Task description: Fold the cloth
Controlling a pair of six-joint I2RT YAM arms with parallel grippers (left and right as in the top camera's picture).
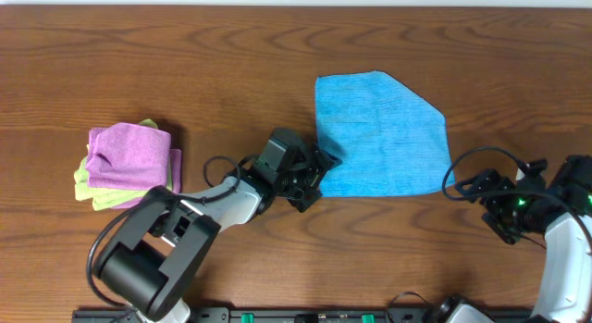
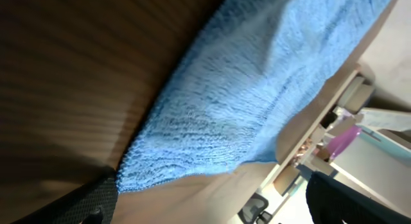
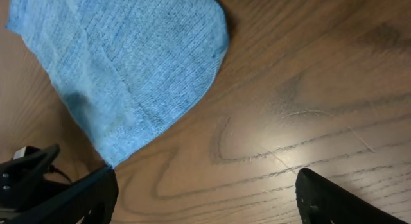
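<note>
Cloth: the cloth (image 1: 379, 133) lies flat, centre-right on the table (image 1: 277, 45); its far right corner looks tucked in.
Left gripper: left gripper (image 2: 212, 205) is spread at the near left edge, holding nothing.
Right gripper: right gripper (image 3: 205, 201) is spread near the near right corner, clear of it.
Risk: I judge a shallow pinch would slip off, or uneven lifts would skew the fold.
Unclear: I cannot find the tag, or tell whether the left fingers touch the fabric.

Cloth (image 1: 379, 133): sky-blue, faintly ribbed. Stacked cloths: purple (image 1: 131, 156) over light green (image 1: 85, 184). Surface (image 1: 185, 64): dark brown woodgrain.
</note>
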